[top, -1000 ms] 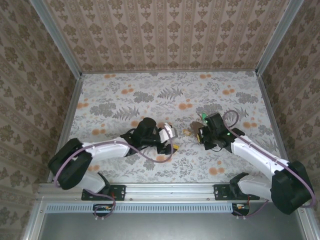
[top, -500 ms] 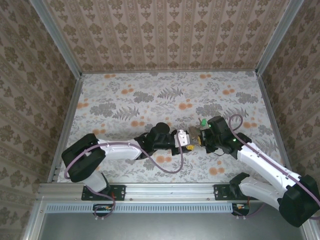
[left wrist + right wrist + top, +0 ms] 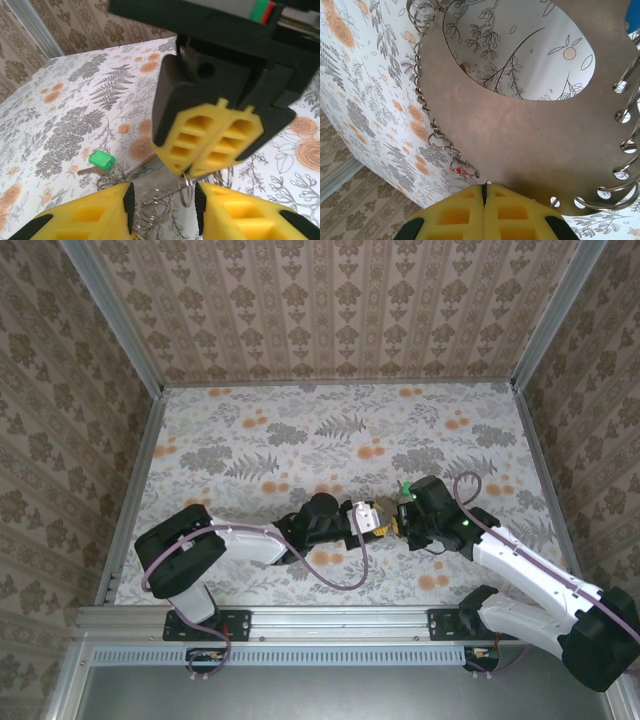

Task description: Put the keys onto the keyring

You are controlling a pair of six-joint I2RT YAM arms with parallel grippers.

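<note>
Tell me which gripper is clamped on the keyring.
The right gripper: its yellow fingers are pressed together on the rim of the keyring. The left gripper has its jaws apart, with small wire rings between them.

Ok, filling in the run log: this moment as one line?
right gripper: shut on keyring rim | left gripper: open, at the keyring's small rings | green key: hanging on keyring

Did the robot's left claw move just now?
Yes. The left claw slid right across the table, away from the left rail, until it almost meets the right claw.
</note>
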